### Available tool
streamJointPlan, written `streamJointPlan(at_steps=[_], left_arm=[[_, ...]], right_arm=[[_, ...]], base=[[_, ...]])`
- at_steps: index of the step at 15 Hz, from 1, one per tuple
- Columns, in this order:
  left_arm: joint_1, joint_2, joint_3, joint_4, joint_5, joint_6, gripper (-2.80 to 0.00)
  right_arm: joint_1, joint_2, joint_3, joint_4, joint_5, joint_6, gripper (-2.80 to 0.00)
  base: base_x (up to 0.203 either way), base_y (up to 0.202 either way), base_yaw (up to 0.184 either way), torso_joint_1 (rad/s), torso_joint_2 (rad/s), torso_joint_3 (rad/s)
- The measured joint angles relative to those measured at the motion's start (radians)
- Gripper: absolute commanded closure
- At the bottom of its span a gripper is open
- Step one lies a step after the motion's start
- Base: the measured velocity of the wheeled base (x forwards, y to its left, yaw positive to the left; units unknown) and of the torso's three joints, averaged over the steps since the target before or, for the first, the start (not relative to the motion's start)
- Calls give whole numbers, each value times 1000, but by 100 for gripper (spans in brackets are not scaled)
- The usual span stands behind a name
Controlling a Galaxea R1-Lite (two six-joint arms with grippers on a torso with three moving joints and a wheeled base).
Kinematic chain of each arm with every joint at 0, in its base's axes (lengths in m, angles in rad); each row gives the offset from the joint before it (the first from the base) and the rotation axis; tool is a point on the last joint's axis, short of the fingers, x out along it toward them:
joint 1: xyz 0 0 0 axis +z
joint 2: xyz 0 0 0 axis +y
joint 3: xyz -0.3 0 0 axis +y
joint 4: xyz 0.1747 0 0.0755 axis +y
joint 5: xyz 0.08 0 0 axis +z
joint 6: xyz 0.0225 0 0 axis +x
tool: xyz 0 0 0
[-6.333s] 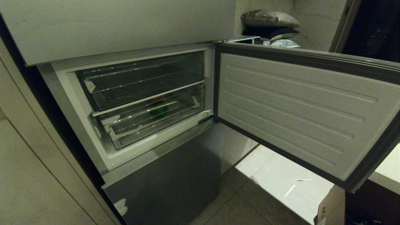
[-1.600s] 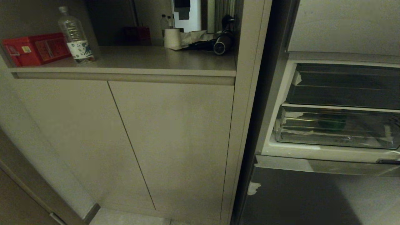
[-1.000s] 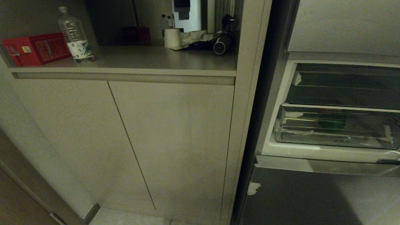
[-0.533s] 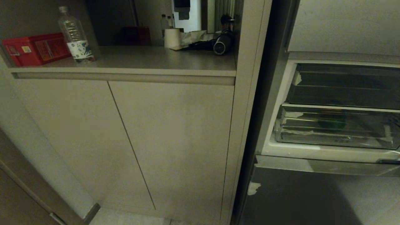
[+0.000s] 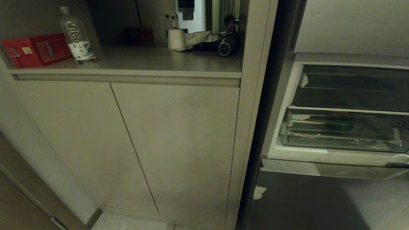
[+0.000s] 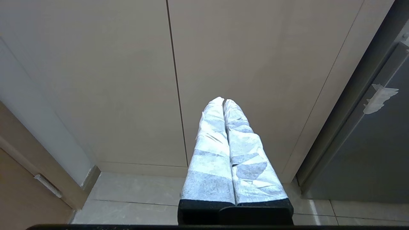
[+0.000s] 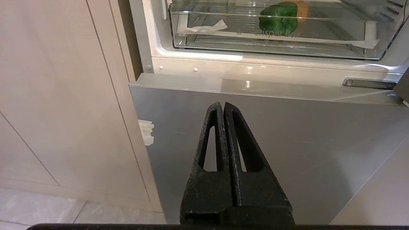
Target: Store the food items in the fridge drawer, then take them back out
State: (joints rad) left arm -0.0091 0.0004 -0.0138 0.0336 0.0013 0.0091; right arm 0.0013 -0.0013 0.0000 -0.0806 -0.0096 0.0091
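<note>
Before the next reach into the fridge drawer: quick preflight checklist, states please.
1. Fridge drawer in view: ok.
2. Drawer pulled out for access: not ok, it sits inside the compartment.
3. Food items located: ok, green item with a tan-orange one behind it, in the drawer.
4. Right gripper free: ok, jaws shut, empty.
5. Left gripper free: ok, jaws shut, empty.
6. Grippers near drawer: not ok, both low, right faces the steel front below.

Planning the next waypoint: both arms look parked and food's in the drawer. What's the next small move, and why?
Probably raise the right gripper toward the fridge drawer. Both it and the left gripper are shut, empty and low; the left faces the cabinet doors, while the green item and tan one sit in the drawer above the right.
</note>
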Motion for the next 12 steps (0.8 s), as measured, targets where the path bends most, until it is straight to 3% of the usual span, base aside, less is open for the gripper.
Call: streamJointPlan(at_steps=[3,6,7,12], left_arm=[[0,0,0,0,0,0,0],[0,0,0,0,0,0,0],[0,0,0,0,0,0,0],[0,0,0,0,0,0,0]], right_arm=[[0,1,0,3,5,-2,0],[0,72,-94,13,51,46,0],[0,137,-139,13,73,71,-280],[6,667,-314,-122,186,149,-280]], base=[[0,0,0,0,0,0],[0,0,0,0,0,0],[0,0,0,0,0,0],[0,0,0,0,0,0]])
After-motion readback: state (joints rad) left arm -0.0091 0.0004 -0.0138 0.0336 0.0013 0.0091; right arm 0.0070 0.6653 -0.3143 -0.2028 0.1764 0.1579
